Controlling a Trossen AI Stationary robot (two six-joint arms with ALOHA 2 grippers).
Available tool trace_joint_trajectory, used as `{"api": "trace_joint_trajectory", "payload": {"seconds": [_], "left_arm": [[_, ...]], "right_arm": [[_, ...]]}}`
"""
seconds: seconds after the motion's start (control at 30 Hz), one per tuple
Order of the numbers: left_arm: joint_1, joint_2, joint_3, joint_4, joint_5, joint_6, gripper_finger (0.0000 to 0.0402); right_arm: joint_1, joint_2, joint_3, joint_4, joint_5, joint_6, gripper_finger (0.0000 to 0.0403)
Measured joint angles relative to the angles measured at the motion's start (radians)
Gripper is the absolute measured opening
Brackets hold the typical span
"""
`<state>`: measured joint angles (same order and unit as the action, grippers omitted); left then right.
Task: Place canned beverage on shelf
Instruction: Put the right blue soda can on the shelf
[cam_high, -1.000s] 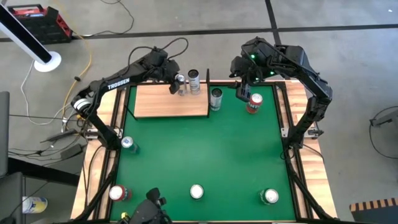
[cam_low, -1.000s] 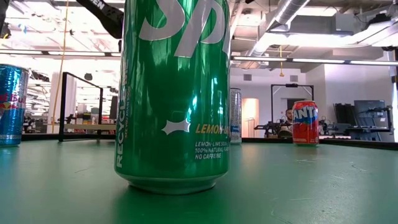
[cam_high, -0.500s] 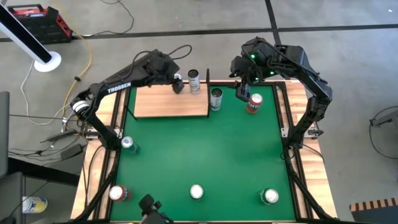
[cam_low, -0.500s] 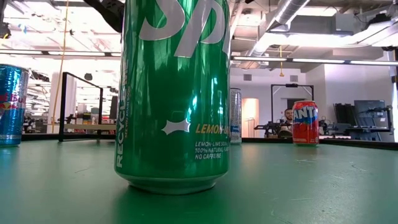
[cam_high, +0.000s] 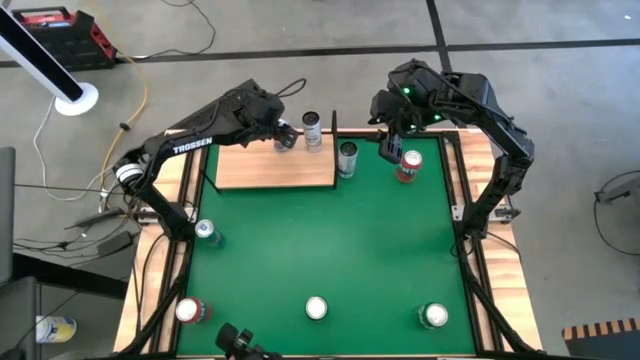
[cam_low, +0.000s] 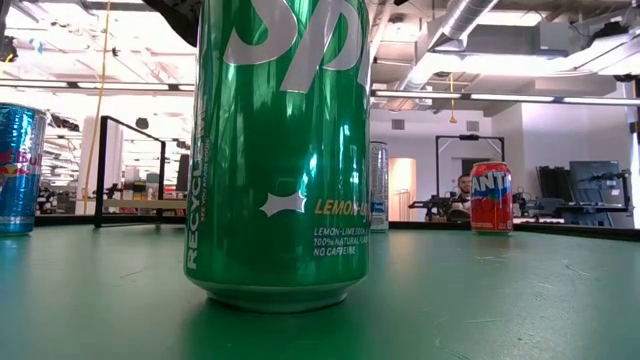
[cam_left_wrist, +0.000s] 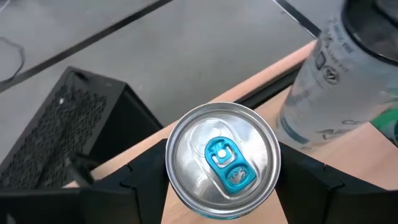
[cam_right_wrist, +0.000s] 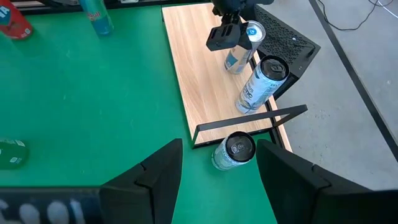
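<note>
Placement step: my left gripper (cam_high: 286, 134) clamps blue-tab can (cam_left_wrist: 222, 161) at shelf (cam_high: 260, 170) far edge, beside standing can (cam_high: 312, 127). Next I probably release, lift clear. Right gripper (cam_right_wrist: 217, 171) gapes, empty, beside shelf.

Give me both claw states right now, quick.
Left claw: closed on a blue-tabbed can at the back of the wooden shelf.
Right claw: open, empty, above a can beside the shelf.

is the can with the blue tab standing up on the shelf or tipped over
Upright: the blue-tab can stands on the shelf between the left gripper fingers.
</note>
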<state>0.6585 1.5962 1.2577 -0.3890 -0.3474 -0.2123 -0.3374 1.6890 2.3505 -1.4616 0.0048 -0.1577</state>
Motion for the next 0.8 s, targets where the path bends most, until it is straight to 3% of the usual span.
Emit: {"api": "trace_joint_trajectory", "payload": {"seconds": [0.3,0.5,0.8], "left_arm": [[-0.032,-0.018,-0.001,0.059,-0.046,-0.125,0.0223],[-0.059,-0.018,-0.001,0.059,-0.156,-0.150,0.0223],[-0.088,0.008,0.000,0.086,-0.182,-0.228,0.0223]], "right_arm": [[0.000,0.000,0.000,-0.005,0.000,0.000,0.0228],[0.000,0.000,0.000,-0.005,0.000,-0.007,0.0228],[0.000,0.000,0.000,-0.005,0.000,-0.011,0.0228]]}}
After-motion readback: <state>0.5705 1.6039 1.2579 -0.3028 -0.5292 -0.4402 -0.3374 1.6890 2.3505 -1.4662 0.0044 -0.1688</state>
